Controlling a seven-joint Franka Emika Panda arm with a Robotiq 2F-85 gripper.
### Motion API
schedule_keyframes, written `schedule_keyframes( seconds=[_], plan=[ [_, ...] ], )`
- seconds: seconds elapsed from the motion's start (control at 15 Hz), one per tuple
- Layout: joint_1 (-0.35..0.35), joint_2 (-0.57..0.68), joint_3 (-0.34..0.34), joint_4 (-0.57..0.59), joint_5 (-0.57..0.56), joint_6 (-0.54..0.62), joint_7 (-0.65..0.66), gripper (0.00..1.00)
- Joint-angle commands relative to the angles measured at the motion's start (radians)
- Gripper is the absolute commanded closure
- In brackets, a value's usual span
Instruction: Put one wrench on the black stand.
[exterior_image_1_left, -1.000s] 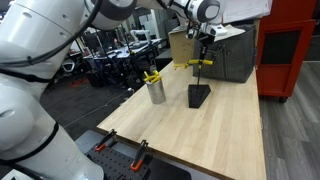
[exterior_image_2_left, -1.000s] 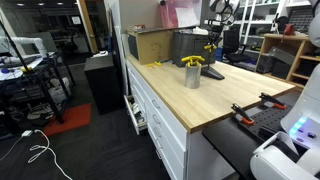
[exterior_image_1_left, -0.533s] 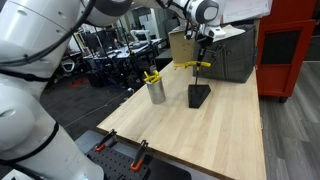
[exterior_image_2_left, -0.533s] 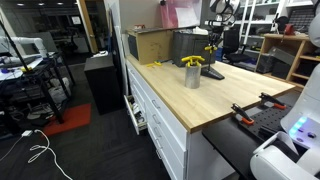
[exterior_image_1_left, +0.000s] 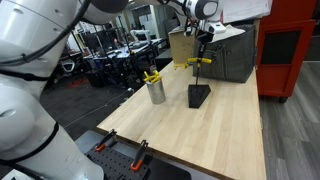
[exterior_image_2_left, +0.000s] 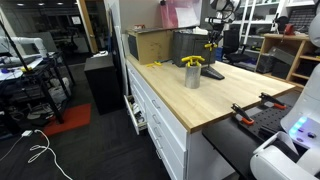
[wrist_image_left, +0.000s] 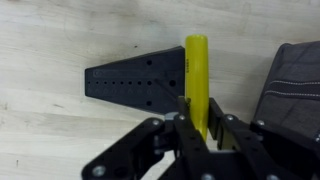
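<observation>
Pincer (exterior_image_1_left: 202, 58) hangs over the far half of the wooden surface (exterior_image_1_left: 215, 140), pressed together on a yellow wrench (exterior_image_1_left: 188, 66). The wrench's handle lies roughly level in the grip, in the air, clear of the surface.

The black stand (exterior_image_1_left: 198, 96) sits on the surface directly under the held wrench, whose thin dark shaft runs down from the yellow handle to the stand in an exterior view.

Wrist view: pincer (wrist_image_left: 203, 120) enters from the bottom, a finger on each side of the wrench (wrist_image_left: 197, 70). The free end of the wrench points up the frame and overlaps the wide end of the stand (wrist_image_left: 130, 82). The stand shows as a tapering black shape with rows of small holes, lying on pale wood. A dark grey object (wrist_image_left: 295, 80) is at the right edge; I cannot tell what it is.

A silver cup (exterior_image_1_left: 157, 92) stands near the stand, apart from it, with more yellow wrenches (exterior_image_1_left: 151, 76) sticking out of its top. Behind both are a cardboard box (exterior_image_1_left: 182, 45) and a grey box (exterior_image_1_left: 230, 58) at the back of the surface.

From the opposite side, cup (exterior_image_2_left: 192, 76) is in front and stand (exterior_image_2_left: 213, 73) just behind it. One loose wrench (exterior_image_2_left: 152, 65) lies flat by the cardboard box (exterior_image_2_left: 150, 45).
</observation>
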Motion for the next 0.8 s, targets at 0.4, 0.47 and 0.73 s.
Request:
schedule_keyframes(
  seconds=[0.4,0.47,0.73],
  plan=[
    [0.015,-0.011,-0.005,-0.002,0.0,0.023,0.022,0.94],
    [0.017,-0.007,-0.006,0.002,-0.002,0.024,0.023,0.94],
    [0.018,0.01,-0.012,0.018,-0.01,0.031,0.029,0.94]
  ],
)
